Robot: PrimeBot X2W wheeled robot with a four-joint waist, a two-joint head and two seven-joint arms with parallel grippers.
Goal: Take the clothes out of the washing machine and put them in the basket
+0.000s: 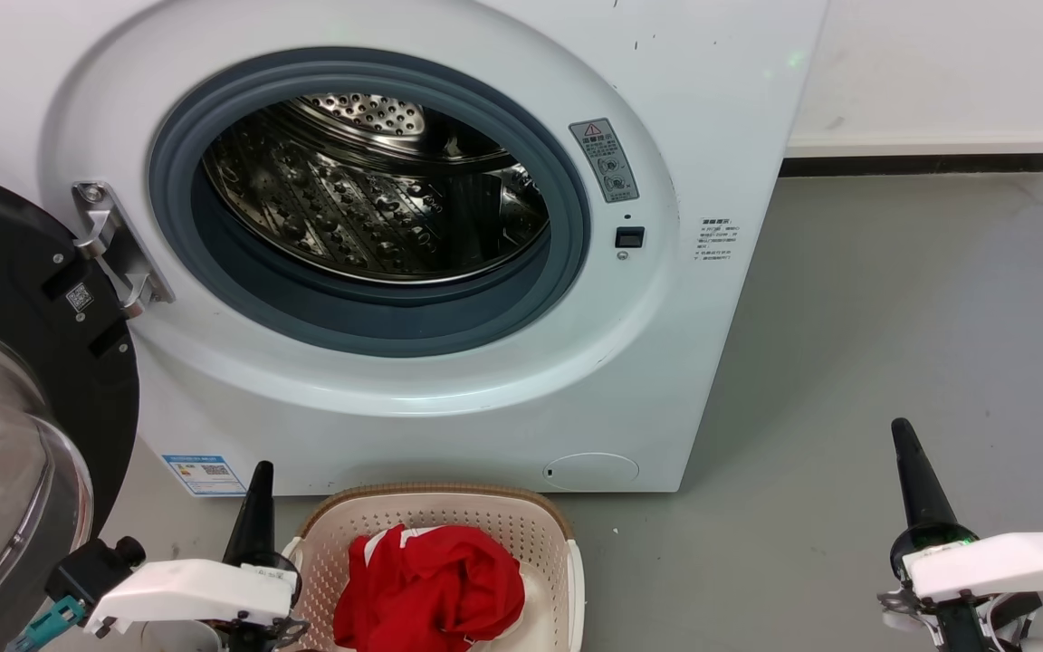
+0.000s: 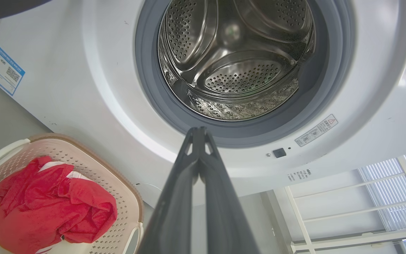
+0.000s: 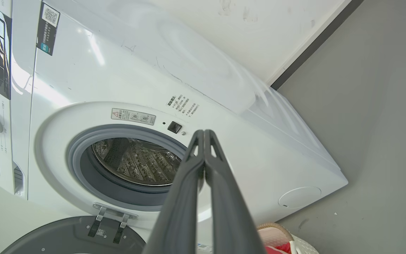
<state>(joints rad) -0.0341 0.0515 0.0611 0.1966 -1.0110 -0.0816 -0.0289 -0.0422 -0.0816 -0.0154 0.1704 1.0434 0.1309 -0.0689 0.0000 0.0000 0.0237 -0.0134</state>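
Washing machine (image 1: 449, 398), white front-loader, door (image 1: 33, 362) swung wide open at its left side on metal hinge (image 1: 114, 244). Inside washing machine, behind grey porthole ring (image 1: 377, 321): shiny perforated steel drum (image 1: 368, 199), walls and paddles in plain sight.

Just in front of washing machine's base, on grey floor (image 1: 893, 299): basket (image 1: 540, 534), cream with brown rim. In basket: clothes (image 1: 431, 589), one red crumpled heap, bit of white trim showing.

Left pincer (image 1: 261, 475) low in front of washing machine, just beside basket's left edge, fingers pressed together tip to tip, gripping nothing. Right pincer (image 1: 902, 435) off washing machine's right front corner, over floor, well apart from basket, fingers likewise closed, gripping nothing. Both pointing toward washing machine.

Blue label sticker (image 1: 203, 474) on washing machine's lower left front. Warning sticker (image 1: 605, 159) and black latch slot (image 1: 629, 237) just right of porthole ring.
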